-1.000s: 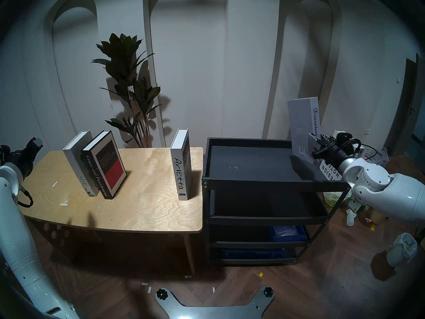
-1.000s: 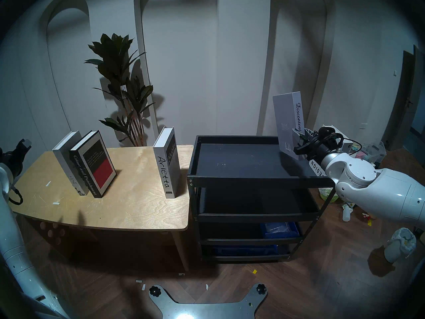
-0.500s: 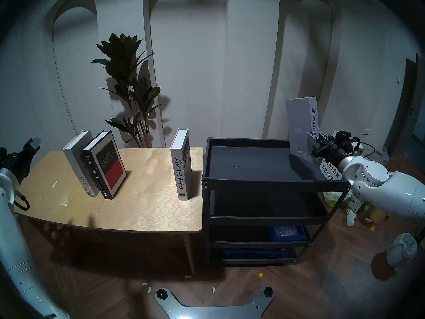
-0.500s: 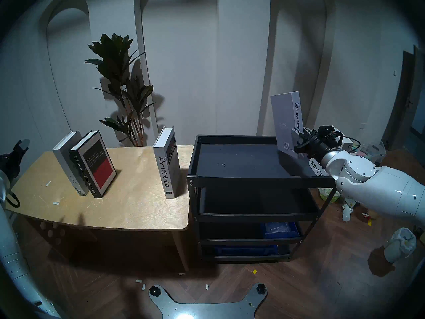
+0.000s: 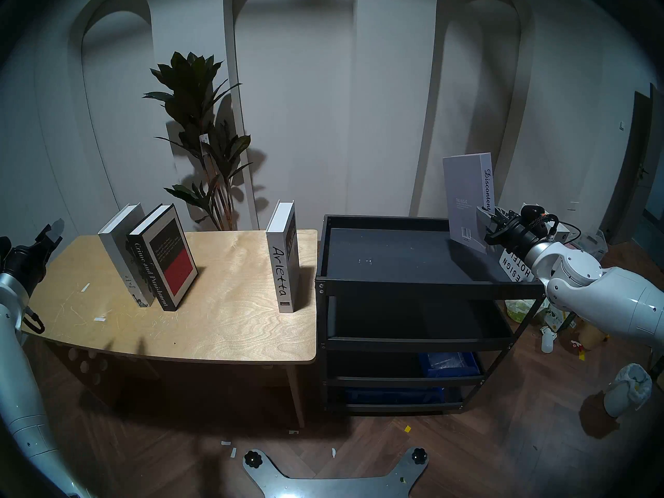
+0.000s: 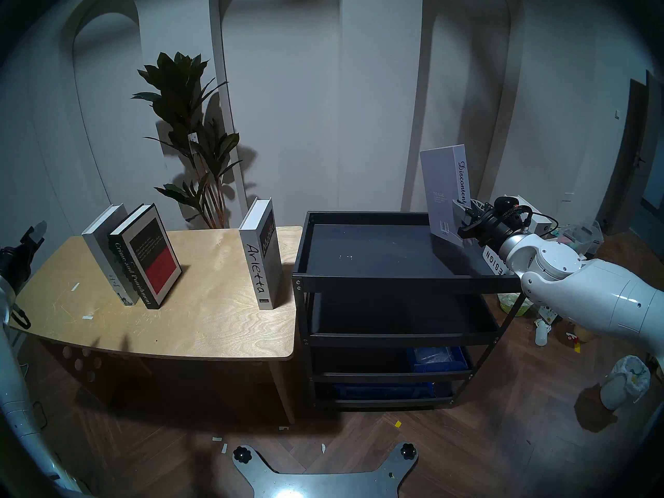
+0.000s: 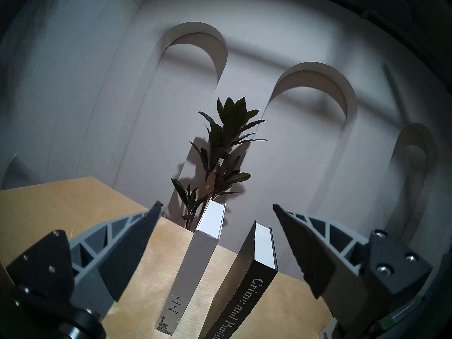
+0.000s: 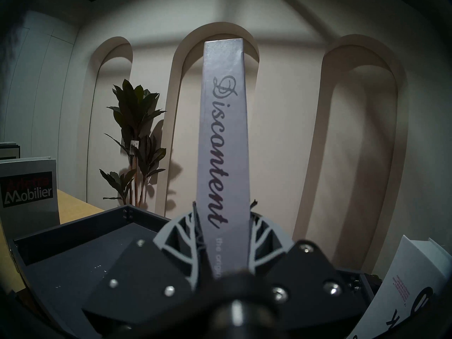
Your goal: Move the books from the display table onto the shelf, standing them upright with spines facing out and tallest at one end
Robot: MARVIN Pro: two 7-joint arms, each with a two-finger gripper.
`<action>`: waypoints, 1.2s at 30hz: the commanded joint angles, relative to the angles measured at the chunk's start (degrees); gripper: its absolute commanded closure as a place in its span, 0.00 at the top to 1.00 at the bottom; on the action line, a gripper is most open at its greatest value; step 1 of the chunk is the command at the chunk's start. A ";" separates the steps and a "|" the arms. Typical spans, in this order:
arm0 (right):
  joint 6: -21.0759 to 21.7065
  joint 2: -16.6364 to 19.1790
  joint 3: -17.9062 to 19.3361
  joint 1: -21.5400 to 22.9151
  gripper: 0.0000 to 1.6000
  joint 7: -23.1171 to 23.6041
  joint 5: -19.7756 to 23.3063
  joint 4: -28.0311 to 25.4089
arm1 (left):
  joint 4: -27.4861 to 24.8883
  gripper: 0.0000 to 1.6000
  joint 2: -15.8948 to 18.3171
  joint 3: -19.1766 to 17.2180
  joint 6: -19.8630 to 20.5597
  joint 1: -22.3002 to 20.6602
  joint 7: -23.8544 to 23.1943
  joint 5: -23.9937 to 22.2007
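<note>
My right gripper (image 5: 485,222) is shut on the lower spine of the grey "Discontent" book (image 5: 467,195), which stands nearly upright over the back right of the black shelf (image 5: 427,283), top leaning slightly left. In the right wrist view its spine (image 8: 225,135) fills the centre. A white "Design Hotels" book (image 5: 515,269) leans at the shelf's right end. On the display table (image 5: 233,324) stand "Arietta" (image 5: 282,271), "Crime and Punishment" (image 5: 169,260) and the pale Statue of Liberty book (image 5: 120,249). My left gripper (image 5: 54,227) hangs open off the table's left end, facing those two (image 7: 195,265).
A tall potted plant (image 5: 204,145) stands behind the table. Blue bins (image 5: 449,364) sit on the shelf's lower tiers. Clutter, bottles and a lined bin (image 5: 628,389) lie on the floor at the right. My base plate (image 5: 334,479) is at the bottom.
My right gripper has carried the Discontent book a little to the left. My left gripper has turned a little in place, still open.
</note>
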 commanded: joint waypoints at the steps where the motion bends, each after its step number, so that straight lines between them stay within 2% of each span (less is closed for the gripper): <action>1: -2.41 -3.55 0.31 -0.14 0.00 -0.17 0.74 2.61 | 0.81 1.00 2.82 -0.16 -6.50 2.01 -6.94 1.91; 12: -4.76 -7.14 -0.39 -0.86 0.00 1.13 1.28 9.08 | 5.15 1.00 4.82 -0.05 -16.79 4.08 -17.94 5.72; 13: -4.97 -7.13 -0.26 -0.66 0.00 1.37 1.12 9.70 | 5.25 1.00 5.02 -0.03 -16.55 4.06 -17.79 5.90; 18: -6.19 -7.41 0.42 0.14 0.00 2.78 1.24 12.64 | 7.91 1.00 5.88 -0.06 -22.16 4.32 -23.86 7.52; 20: -6.45 -7.27 0.51 0.21 0.00 3.07 1.22 12.96 | 8.10 1.00 6.03 -0.04 -22.25 4.27 -24.04 7.67; 22: -7.68 -6.98 0.68 0.00 0.00 4.22 1.40 14.01 | 9.97 1.00 6.57 -0.06 -25.77 4.08 -27.88 8.50; 25: -9.24 -6.13 0.64 -0.91 0.00 5.09 1.89 14.14 | 11.30 1.00 7.06 -0.02 -27.66 3.70 -30.08 9.03; 26: -9.93 -5.98 0.62 -1.31 0.00 5.60 2.28 14.30 | 12.43 1.00 7.29 -0.03 -29.74 3.39 -32.30 9.33; 27: -10.30 -5.86 0.45 -1.71 0.00 5.75 2.41 14.47 | 12.46 1.00 7.38 0.00 -29.47 3.32 -32.10 9.37; 28: -10.95 -5.89 0.33 -2.11 0.00 6.21 2.77 14.81 | 13.55 1.00 7.58 0.00 -31.40 2.94 -34.15 9.63; 33: -13.31 -6.60 -0.30 -3.88 0.00 7.79 4.00 16.91 | 16.62 1.00 8.22 0.08 -35.81 1.37 -39.06 10.08; 36: -14.20 -6.86 -0.39 -4.46 0.00 8.51 4.52 17.71 | 17.64 1.00 8.44 0.15 -37.02 0.68 -40.48 10.15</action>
